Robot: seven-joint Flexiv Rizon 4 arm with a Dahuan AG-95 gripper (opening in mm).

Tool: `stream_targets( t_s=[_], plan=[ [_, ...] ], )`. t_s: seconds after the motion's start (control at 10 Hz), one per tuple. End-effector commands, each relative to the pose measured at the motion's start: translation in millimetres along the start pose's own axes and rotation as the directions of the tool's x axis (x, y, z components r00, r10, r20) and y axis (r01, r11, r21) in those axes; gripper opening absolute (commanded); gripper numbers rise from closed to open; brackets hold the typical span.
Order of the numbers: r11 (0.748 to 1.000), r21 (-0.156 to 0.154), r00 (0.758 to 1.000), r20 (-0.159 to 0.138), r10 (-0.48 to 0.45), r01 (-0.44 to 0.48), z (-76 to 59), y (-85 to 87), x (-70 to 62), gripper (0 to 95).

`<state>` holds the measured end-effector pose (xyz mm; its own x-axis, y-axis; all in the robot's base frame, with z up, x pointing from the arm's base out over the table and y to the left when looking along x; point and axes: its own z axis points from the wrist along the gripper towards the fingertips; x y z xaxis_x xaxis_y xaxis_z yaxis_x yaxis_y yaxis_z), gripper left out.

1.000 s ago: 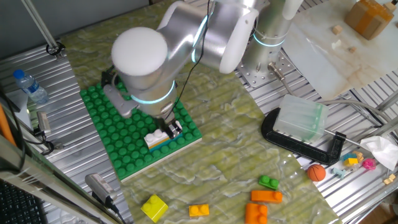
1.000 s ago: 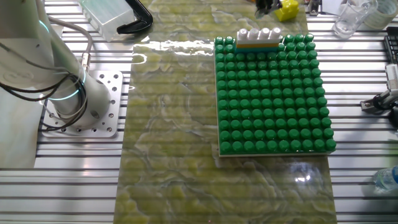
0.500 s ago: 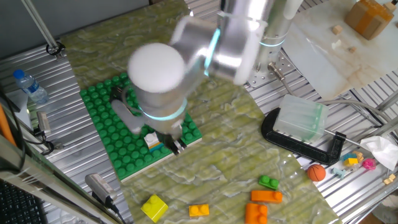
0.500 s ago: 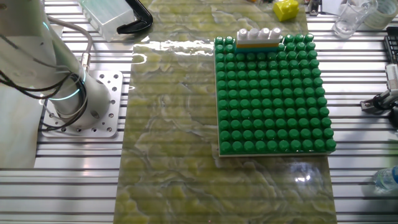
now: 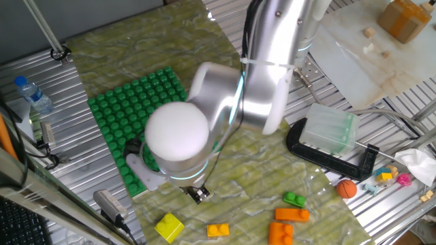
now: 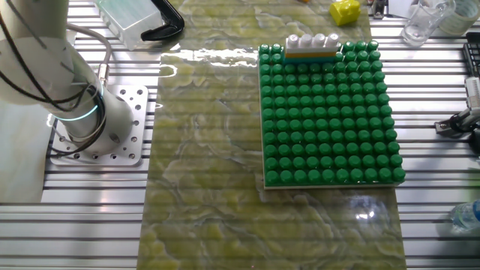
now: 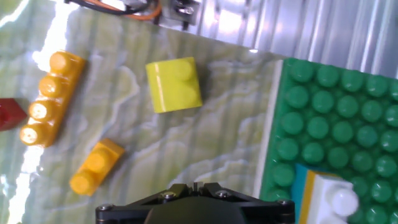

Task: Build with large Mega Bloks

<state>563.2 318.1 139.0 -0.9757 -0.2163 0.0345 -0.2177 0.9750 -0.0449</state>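
On the far edge of the green baseplate (image 6: 330, 112) stands a stack (image 6: 312, 46) of Mega Bloks: a white four-stud brick on orange and teal bricks, also in the hand view (image 7: 329, 196). Loose on the mat lie a yellow block (image 5: 169, 226), a small orange two-stud brick (image 5: 218, 231), a long orange brick (image 5: 291, 215) and a green one (image 5: 295, 199). My gripper (image 5: 198, 194) hangs just off the baseplate's (image 5: 129, 102) near edge, above the mat, short of the yellow block (image 7: 174, 84). Its fingers (image 7: 194, 185) are shut with nothing between them.
A clear plastic box (image 5: 330, 131) sits in a black clamp at the right, with a small orange ball (image 5: 347, 188) below it. A darker orange brick (image 5: 281, 233) lies at the bottom edge. A water bottle (image 5: 33, 95) stands at the left. The arm's base (image 6: 90, 124) is bolted beside the mat.
The arm has swung away from the white-topped stack, off the baseplate and toward the loose bricks. The stack stays in place on the plate.
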Motion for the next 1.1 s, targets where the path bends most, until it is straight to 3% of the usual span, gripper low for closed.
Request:
stream_targets(
  t_s=[0.1,0.6,0.8,0.9,1.1],
  plan=[
    [1.000,0.000,1.000,0.002,-0.007,0.007,-1.2,-0.4,-0.3,0.0],
    [0.995,0.003,0.995,-0.024,-0.099,0.100,-1.2,-0.4,-0.3,0.0],
    [0.995,-0.006,0.995,-0.012,-0.103,0.103,-1.2,-0.4,-0.3,0.0],
    [0.995,-0.008,0.995,-0.011,-0.096,0.096,-2.7,6.7,-2.5,0.0],
    [0.999,-0.004,0.999,-0.003,-0.036,0.036,0.9,44.3,-9.2,0.0]
  ],
)
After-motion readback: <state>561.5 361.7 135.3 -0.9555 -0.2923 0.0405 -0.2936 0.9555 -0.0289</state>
